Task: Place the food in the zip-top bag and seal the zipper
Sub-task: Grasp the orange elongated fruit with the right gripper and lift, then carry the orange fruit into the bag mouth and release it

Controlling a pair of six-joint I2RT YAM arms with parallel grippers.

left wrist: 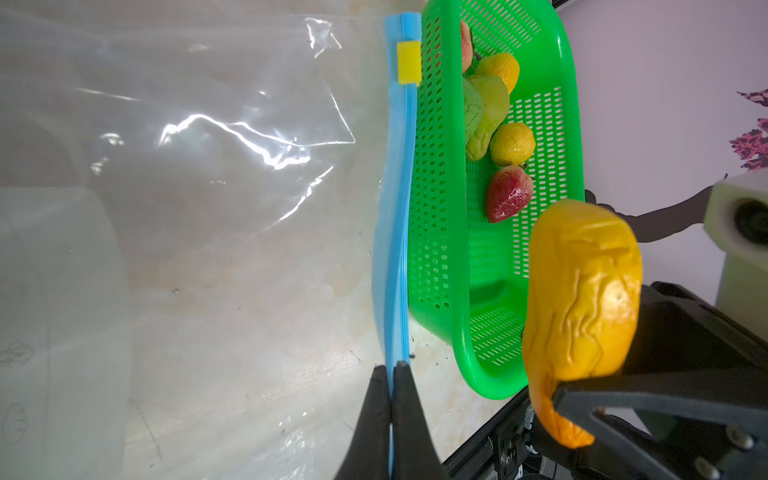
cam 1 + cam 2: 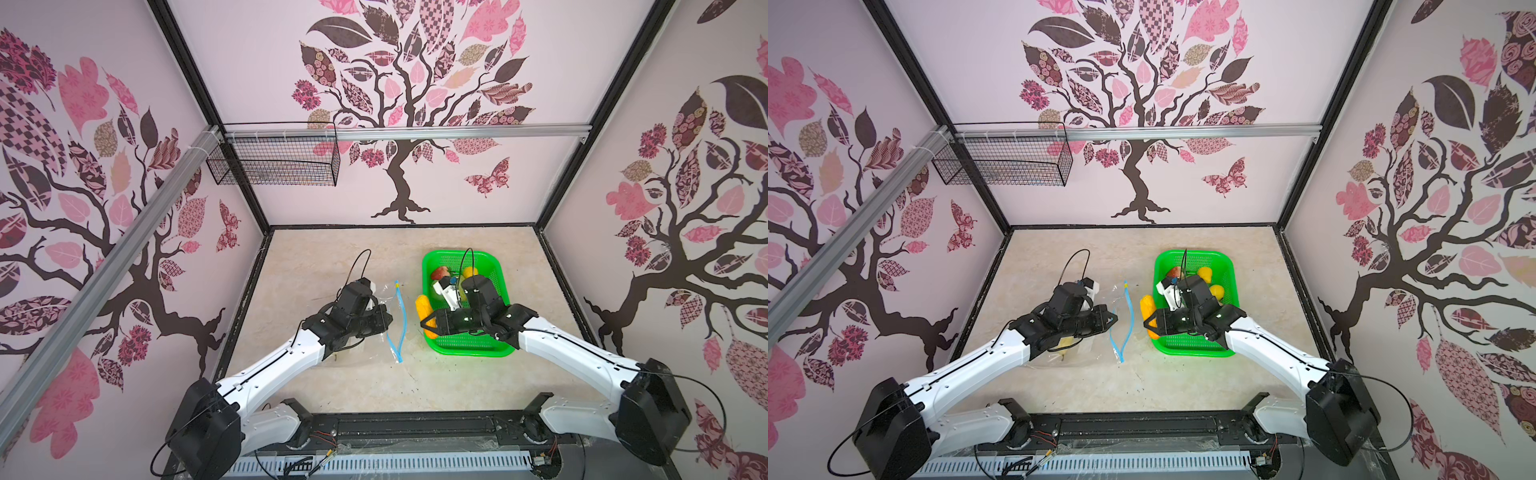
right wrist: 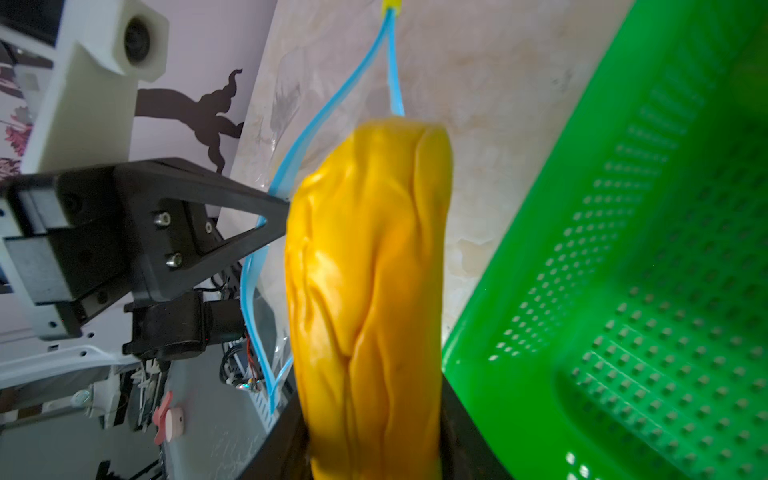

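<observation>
The clear zip-top bag (image 1: 208, 208) is under my left arm, its mouth lifted off the table and facing the green basket (image 2: 469, 345). The light-blue zipper (image 2: 402, 311) (image 2: 1130, 311) gapes, with its yellow slider (image 1: 408, 62) at the far end. My left gripper (image 1: 390, 368) (image 2: 388, 322) is shut on one lip of the zipper (image 1: 397, 249). My right gripper (image 3: 374, 449) (image 2: 426, 322) is shut on a bumpy yellow piece (image 3: 370, 291) (image 1: 582, 291), held above the basket's near-left rim beside the bag mouth. A strawberry (image 1: 509, 195), lemons (image 1: 512, 143) and a green pear (image 1: 486, 112) lie in the basket.
The basket (image 2: 1196, 347) stands right of the bag on the marble-look table. A black wire basket (image 2: 274, 162) hangs on the back-left rail. Patterned walls close in three sides, and the arm bases run along the front edge.
</observation>
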